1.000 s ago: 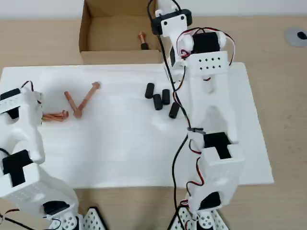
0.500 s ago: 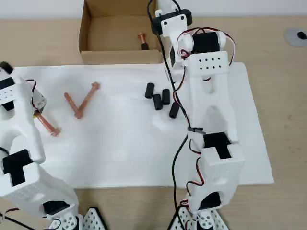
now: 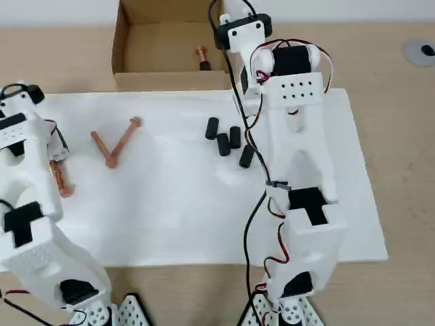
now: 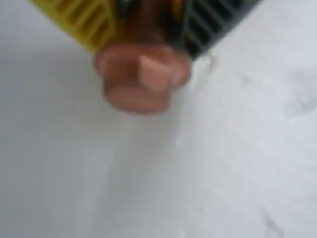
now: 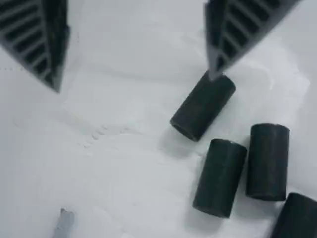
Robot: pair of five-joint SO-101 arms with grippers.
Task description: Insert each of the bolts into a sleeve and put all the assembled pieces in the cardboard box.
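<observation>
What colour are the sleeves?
Black; the sleeves show best in the right wrist view.

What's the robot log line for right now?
left gripper: shut on bolt; right gripper: open near sleeves; mat: two bolts; cardboard box: one assembled piece

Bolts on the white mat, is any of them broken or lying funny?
None looks broken. Two bolts lie meeting in a V, just scattered; the left gripper holds a third bolt.

Left arm, right arm: white shells, black servos, red-black-white cables. Left jaws ribbed, yellow and black; right jaws ribbed black.
</observation>
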